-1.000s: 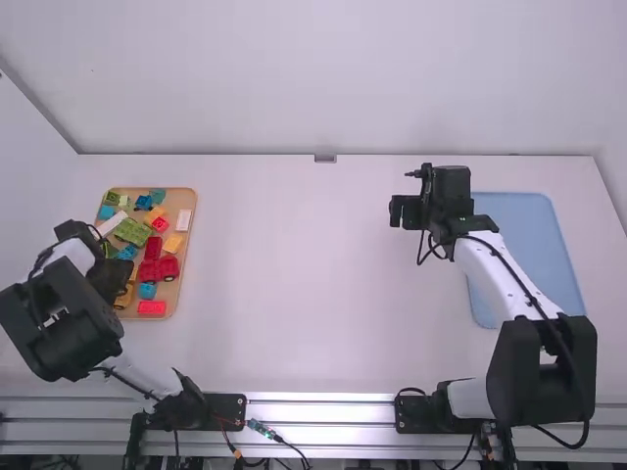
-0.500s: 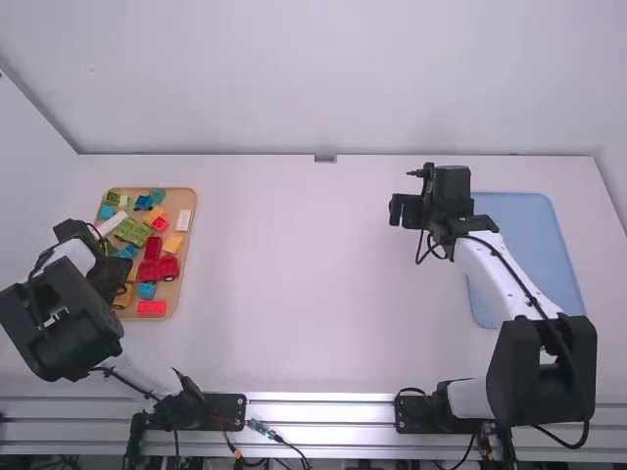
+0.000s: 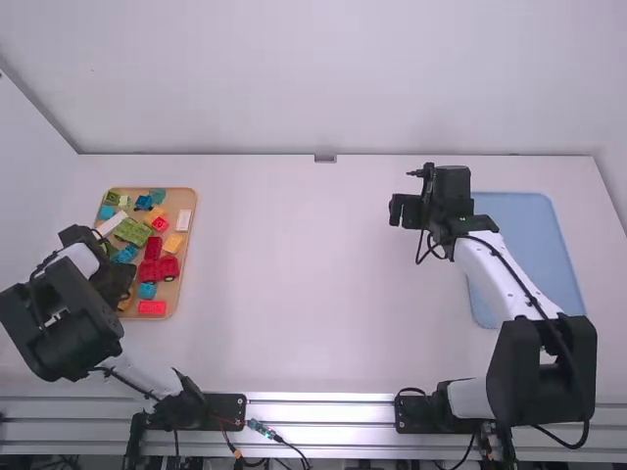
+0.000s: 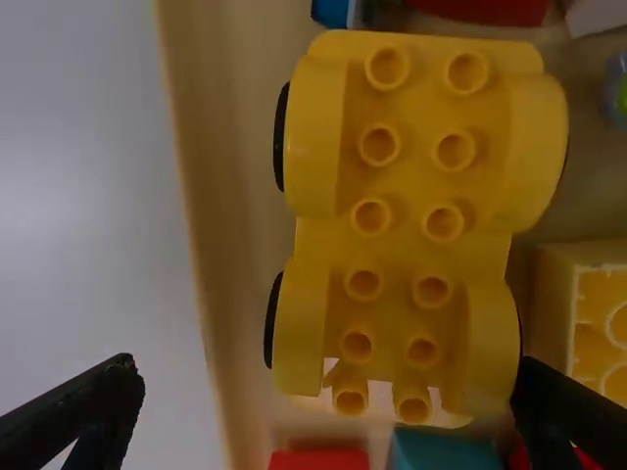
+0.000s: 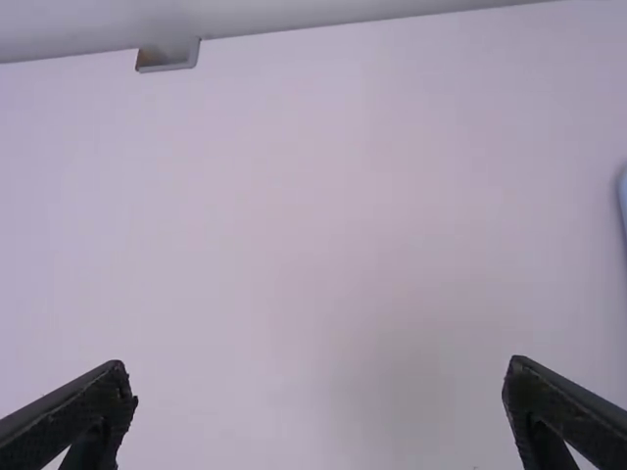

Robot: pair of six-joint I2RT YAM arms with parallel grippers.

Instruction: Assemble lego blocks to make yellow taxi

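Left gripper (image 4: 325, 377), at the shallow tan tray (image 4: 196, 215): on closing, it could drag or twist the yellow studded plastic chassis with black wheels (image 4: 407, 230), which sits off-centre, nearer one finger; that finger might also catch the yellow studded plastic block (image 4: 598, 313) alongside. The chassis rests in the tray, ungripped, between the parted fingers, one out over the white table (image 4: 78, 196), the other just beside it, contact uncertain. Right gripper (image 5: 318, 364), above the table: fingers spread, empty, well apart from the chassis.
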